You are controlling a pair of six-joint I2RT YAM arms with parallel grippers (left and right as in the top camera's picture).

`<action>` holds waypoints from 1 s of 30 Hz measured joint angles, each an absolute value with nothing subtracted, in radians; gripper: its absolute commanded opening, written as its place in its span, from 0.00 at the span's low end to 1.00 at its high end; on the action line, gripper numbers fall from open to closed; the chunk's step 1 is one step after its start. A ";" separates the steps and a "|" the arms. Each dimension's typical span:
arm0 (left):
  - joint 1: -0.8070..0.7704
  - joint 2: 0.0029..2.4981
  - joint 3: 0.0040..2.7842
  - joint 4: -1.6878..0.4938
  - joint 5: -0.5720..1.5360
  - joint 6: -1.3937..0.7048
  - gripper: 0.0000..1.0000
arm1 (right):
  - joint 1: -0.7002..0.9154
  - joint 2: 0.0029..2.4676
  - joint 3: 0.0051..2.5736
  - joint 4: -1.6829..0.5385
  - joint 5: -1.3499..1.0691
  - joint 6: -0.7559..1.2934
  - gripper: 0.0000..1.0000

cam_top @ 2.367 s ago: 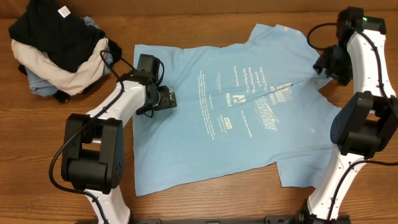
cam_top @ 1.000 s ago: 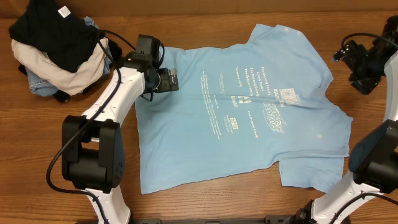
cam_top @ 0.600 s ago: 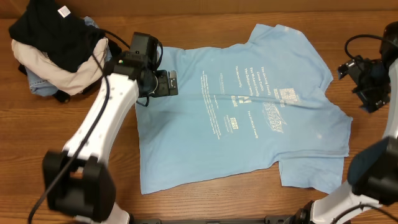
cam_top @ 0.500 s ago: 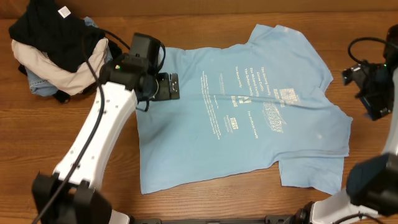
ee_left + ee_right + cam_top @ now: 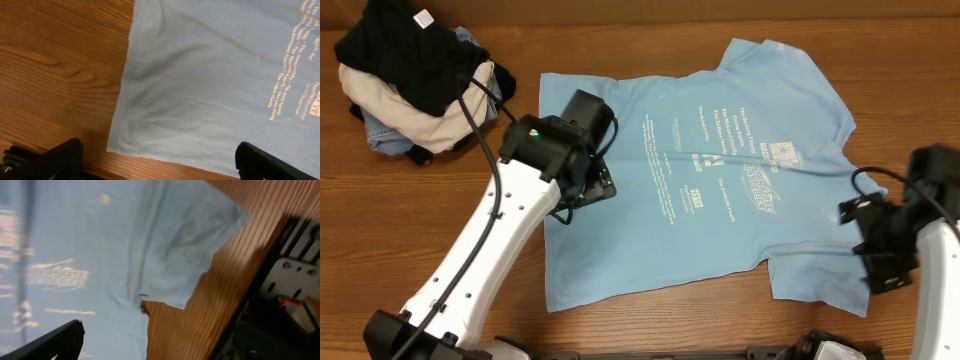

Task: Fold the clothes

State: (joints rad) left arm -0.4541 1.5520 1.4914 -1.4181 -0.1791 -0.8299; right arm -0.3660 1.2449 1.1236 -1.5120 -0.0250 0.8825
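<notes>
Both hands have shifted nearer the robot overhead: left hand (image 5: 588, 185) over the hem end of the shirt (image 5: 720, 200), right hand (image 5: 875, 255) by the near sleeve, shirt flat on the counter (image 5: 650, 40). Left wrist shows wide, empty jaws above a hem corner. Right wrist shows the same over the sleeve, so folding grasps seem next.

Sky-blue T-shirt (image 5: 720, 190) lies spread flat, print up.

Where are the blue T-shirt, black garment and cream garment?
blue T-shirt (image 5: 712, 192): overhead view, printed chest area.
black garment (image 5: 405, 55): overhead view, top of the pile.
cream garment (image 5: 420, 118): overhead view, fold showing under the black.
</notes>
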 measured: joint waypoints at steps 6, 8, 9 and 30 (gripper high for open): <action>-0.544 1.552 1.491 -1.415 -0.211 -0.874 1.00 | -0.366 1.248 0.837 -1.348 -0.060 1.037 1.00; -0.544 1.552 1.491 -1.414 -0.219 -0.881 1.00 | -0.366 1.248 0.787 -1.323 -0.064 1.077 1.00; -0.544 1.552 1.491 -1.412 -0.221 -0.884 1.00 | -0.366 1.248 0.765 -1.299 -0.062 1.094 1.00; -0.544 1.552 1.491 -1.390 -0.222 -0.885 1.00 | -0.366 1.248 0.577 -1.009 -0.007 1.237 1.00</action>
